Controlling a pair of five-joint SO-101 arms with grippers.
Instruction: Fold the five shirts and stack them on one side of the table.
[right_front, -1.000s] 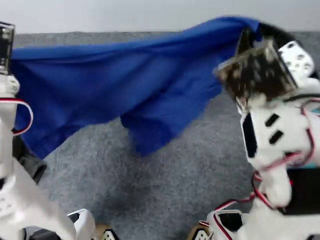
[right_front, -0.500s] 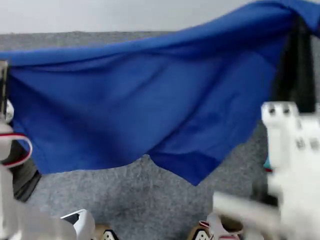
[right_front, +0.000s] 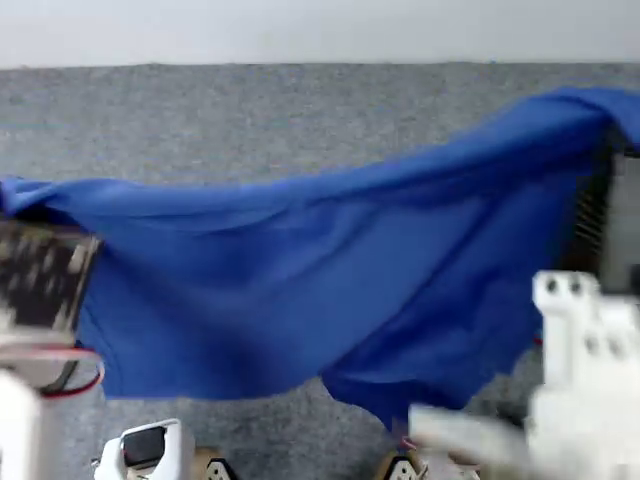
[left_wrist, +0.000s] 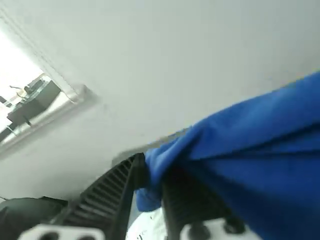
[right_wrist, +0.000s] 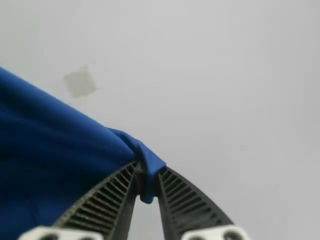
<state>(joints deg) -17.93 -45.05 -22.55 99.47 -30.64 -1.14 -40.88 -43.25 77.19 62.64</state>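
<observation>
One blue shirt hangs spread wide above the grey counter, held up by its top edge at both ends. From the high view the upper hem runs in one long sagging line, low at one side and climbing to the other. The body of the cloth drapes below it in soft folds. A loose point of fabric dips lowest towards the near edge of the counter; I cannot tell whether it touches the surface.

The left hand is clenched on a bunched corner of the shirt. The cloth bulges out between its ribbed black fingers and spreads away from them in a broad sheet.

The right hand is pinched tight on a narrow fold at another corner of the shirt. Its ribbed fingers close to a point, and a small tab of blue pokes through between them.

Seen from above, one arm, with a bare circuit board on it, sits at the low end of the hem. The other arm, white and blocky, stands at the high end, partly in front of the cloth. A pale wall runs behind the far edge of the counter.
</observation>
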